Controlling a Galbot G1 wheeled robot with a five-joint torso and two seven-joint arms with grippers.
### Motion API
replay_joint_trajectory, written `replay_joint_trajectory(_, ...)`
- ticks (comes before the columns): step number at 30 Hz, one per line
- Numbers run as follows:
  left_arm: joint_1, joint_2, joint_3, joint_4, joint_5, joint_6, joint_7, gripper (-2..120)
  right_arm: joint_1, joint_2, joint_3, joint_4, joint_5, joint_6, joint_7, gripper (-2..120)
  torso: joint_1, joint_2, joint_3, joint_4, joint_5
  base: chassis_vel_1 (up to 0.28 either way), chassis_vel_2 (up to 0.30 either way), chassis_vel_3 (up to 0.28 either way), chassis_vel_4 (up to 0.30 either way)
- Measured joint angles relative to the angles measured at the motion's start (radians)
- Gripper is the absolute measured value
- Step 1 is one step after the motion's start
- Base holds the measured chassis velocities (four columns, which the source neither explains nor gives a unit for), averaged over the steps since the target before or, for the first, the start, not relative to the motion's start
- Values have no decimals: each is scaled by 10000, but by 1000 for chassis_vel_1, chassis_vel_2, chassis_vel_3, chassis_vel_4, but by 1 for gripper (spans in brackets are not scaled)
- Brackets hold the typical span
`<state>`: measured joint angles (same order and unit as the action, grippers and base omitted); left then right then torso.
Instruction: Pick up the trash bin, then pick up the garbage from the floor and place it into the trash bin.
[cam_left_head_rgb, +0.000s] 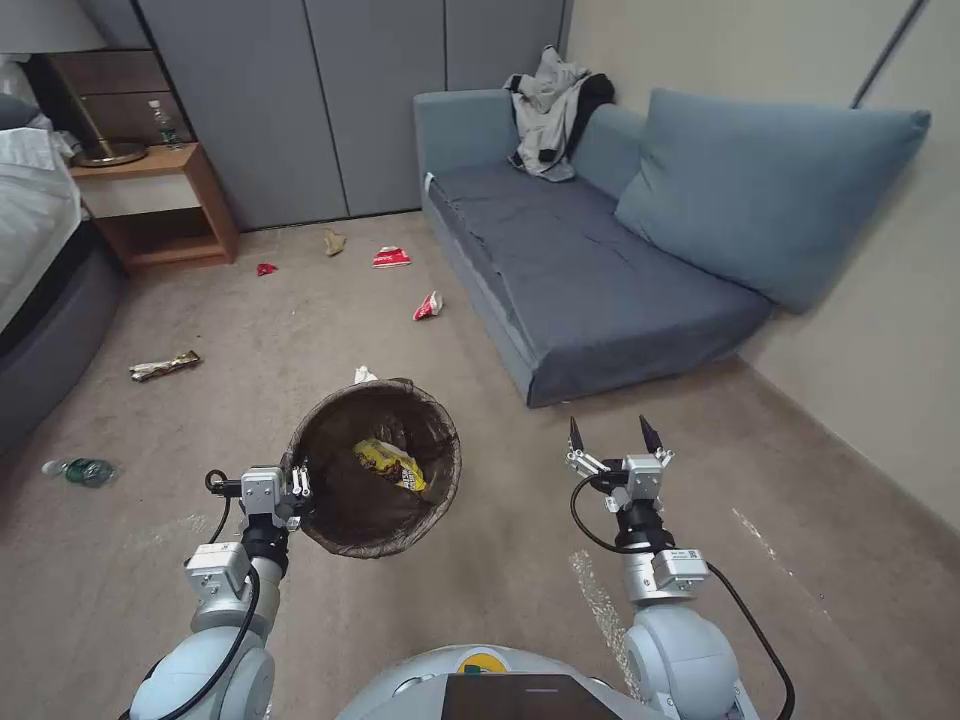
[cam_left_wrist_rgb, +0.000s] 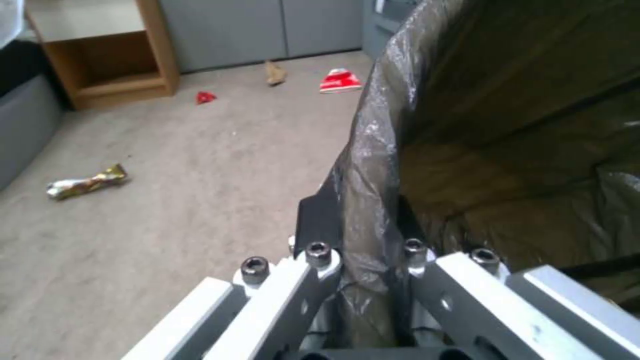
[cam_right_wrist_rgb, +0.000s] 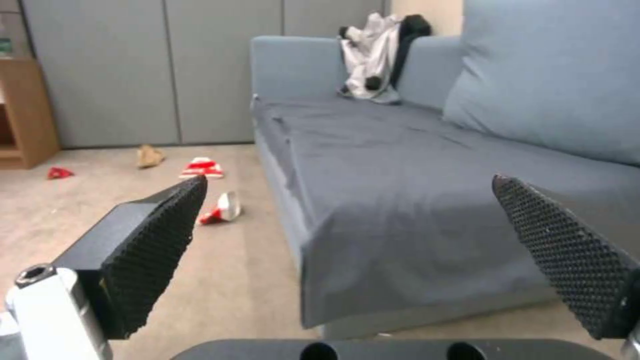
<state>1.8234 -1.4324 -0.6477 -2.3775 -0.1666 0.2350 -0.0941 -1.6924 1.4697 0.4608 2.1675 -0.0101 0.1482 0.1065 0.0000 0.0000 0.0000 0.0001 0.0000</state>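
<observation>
floor: beige carpet (cam_left_head_rgb: 400, 620) | blue sofa (cam_left_head_rgb: 580, 270) right | grey wardrobe (cam_left_head_rgb: 330, 100) behind

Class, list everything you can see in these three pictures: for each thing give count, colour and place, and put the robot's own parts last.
trash bin: one, dark brown liner, held off the carpet at its rim.
yellow wrapper: one, inside the bin.
red-and-white packets: two, on carpet by the sofa.
small red scrap: one, near the nightstand.
tan paper bag: one, near the wardrobe doors.
shiny brown wrapper: one, carpet, left.
white tissue: one, behind the bin.
plastic bottle: one, clear green, far left.
sofa: one, blue, with grey-and-black clothing.
nightstand: one, wooden.
left gripper: shut on the bin's rim.
right gripper: open, empty.
</observation>
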Motion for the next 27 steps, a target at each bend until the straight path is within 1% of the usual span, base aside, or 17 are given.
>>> replay_joint_trajectory(5,11,5,11,0,9,-3,4,0,-4,-2,-22,-20,0,-8,12,100,0,0,0,-2,1,56,60,61,58)
replay_joint_trajectory(12,36,10,-1,-12,9,-19,7,0,74,-11,-133,21,0,-280,218,100,0,0,0,0,1,51,63,53,62)
replay_joint_trajectory(27,50,6,5,-25,11,-67,13,0,89,-64,-150,34,0,-347,297,100,0,0,0,-2,1,62,65,63,62)
